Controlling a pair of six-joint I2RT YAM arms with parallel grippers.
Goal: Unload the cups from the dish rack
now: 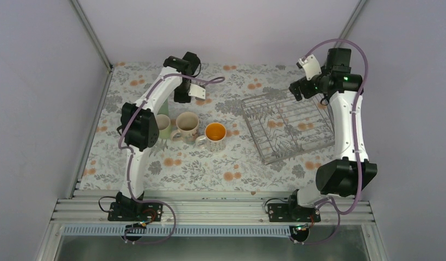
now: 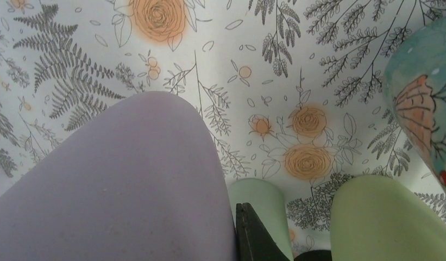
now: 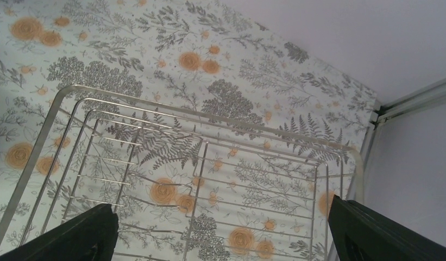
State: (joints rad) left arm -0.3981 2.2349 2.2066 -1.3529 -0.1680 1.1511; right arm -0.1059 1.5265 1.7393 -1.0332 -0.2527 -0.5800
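The dish rack (image 1: 288, 128) sat on the right half of the worktop (image 1: 209, 168), close to the right edge. I saw no cup in it, either from overhead or from the right wrist.

3 mugs stood in a row left of centre. The pale green mug (image 1: 163, 126) was nearest the left edge, the cream patterned mug (image 1: 187, 125) was just beside it, and the mug with the orange inside (image 1: 215, 134) came next.

The lavender tumbler (image 2: 128, 190) filled the lower left of the left wrist view, but I could not find it from overhead. 1 dark finger (image 2: 252, 234) lay against its wall near the middle of that view. From this I judged the left claw (image 1: 182, 97), just behind the mugs, to be clamped on the tumbler's wall. Its other finger was hidden, and I could not tell whether the tumbler's base touched the worktop.

The right claw (image 3: 223, 217) hung over the rack with its fingers spread wide, holding nothing.

The main danger I saw was crowding. A green cup (image 2: 383, 217), a mint cup (image 2: 261, 204) and a teal patterned cup (image 2: 424, 103) stood near the tumbler. Letting go before the base was seated flat could tip it into them. The left forearm also hung over the pale green mug, so a low pull-back could knock that mug.
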